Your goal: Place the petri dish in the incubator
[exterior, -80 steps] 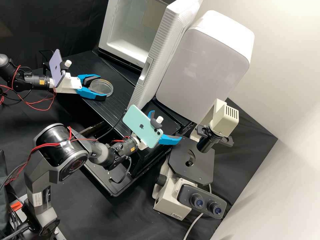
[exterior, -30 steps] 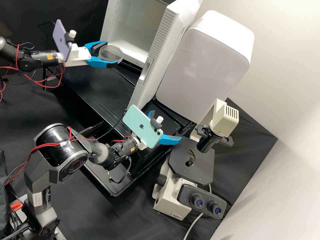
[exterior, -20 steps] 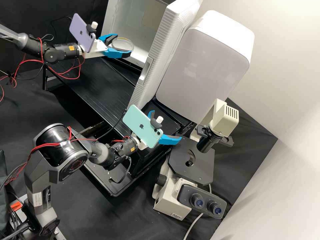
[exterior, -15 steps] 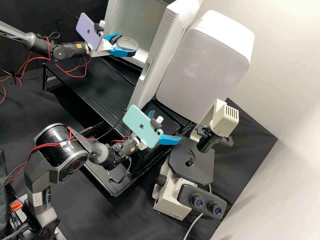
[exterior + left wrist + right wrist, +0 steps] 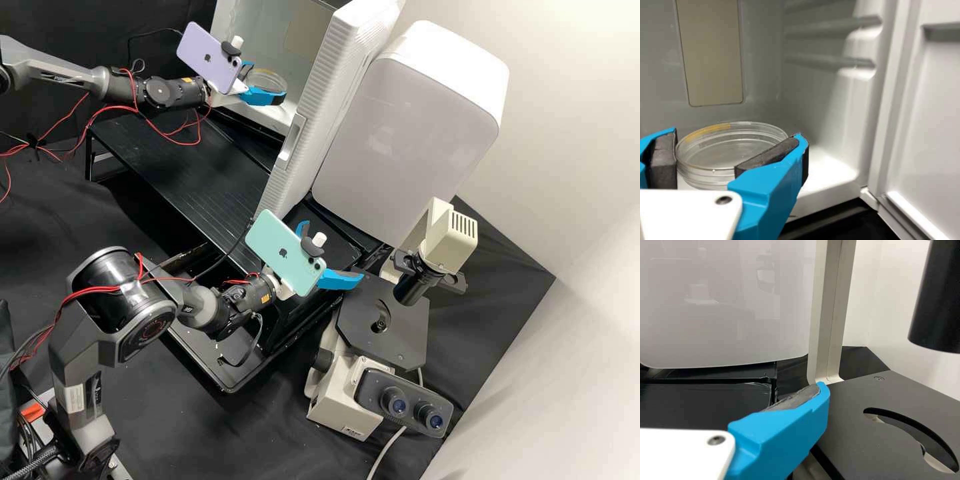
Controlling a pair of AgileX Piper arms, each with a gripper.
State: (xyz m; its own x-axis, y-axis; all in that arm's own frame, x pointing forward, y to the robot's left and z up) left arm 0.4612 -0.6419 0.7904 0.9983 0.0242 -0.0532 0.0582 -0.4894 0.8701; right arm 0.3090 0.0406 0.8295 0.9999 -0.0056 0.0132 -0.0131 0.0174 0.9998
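Blue left claw (image 5: 720, 162) is clamped on the dish (image 5: 732, 140), dark pads (image 5: 771, 156) pressing opposite sides of the rim. The dish is inside the mouth of the open incubator (image 5: 333, 80), low over its floor (image 5: 832, 175). Can't tell if the base touches the floor or hangs just above it.

Right claw (image 5: 343, 279) is parked well apart, beside the microscope (image 5: 380, 333) at the near end of the tabletop (image 5: 200, 173). Can't tell whether it's clenched or released, and nothing shows in it.

Progress, my read: late stage. The dish is off the tabletop and already in the chamber, door open. What's left is to set it down on the floor, let go and back the arm out. Shutting the door may follow, but the task doesn't say.

Orientation: the dish lies flat, lid side up, about level with the floor. It's round, so there's no long axis to call. The grip line runs across its width, and the arm points into the chamber.
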